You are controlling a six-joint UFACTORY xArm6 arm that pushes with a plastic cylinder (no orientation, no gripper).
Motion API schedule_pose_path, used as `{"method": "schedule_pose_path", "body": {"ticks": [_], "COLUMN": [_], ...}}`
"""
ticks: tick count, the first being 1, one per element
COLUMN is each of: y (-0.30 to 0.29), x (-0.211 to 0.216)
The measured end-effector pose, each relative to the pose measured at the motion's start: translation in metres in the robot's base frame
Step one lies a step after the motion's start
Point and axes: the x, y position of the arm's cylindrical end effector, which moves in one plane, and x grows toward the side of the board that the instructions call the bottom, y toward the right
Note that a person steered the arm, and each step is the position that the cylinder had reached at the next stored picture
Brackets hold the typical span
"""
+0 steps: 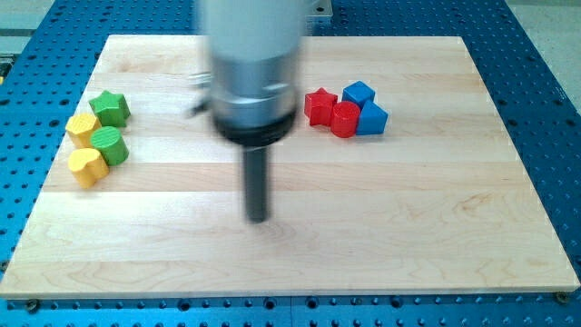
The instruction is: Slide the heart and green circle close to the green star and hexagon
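My tip (259,218) rests on the board's middle, far from all blocks. At the view's left sits a tight cluster: a green star (111,107) at the top, a yellow block that looks like a hexagon (83,127) just below-left of it, a green circle (111,145) below-right of that, and a yellow block that looks like a heart (88,166) at the bottom. Neighbouring blocks touch or nearly touch. The tip is well right of this cluster.
A second cluster lies right of the arm's body: a red star (320,104), a red circle (345,119), a blue cube (359,94) and a blue triangle (373,120). The wooden board (408,236) lies on a blue perforated table.
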Motion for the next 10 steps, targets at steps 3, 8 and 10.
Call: {"method": "schedule_pose_path", "body": {"ticks": [3,8,10], "y": [-0.111,-0.167,-0.172], "x": [0.007,-0.062,-0.075]}}
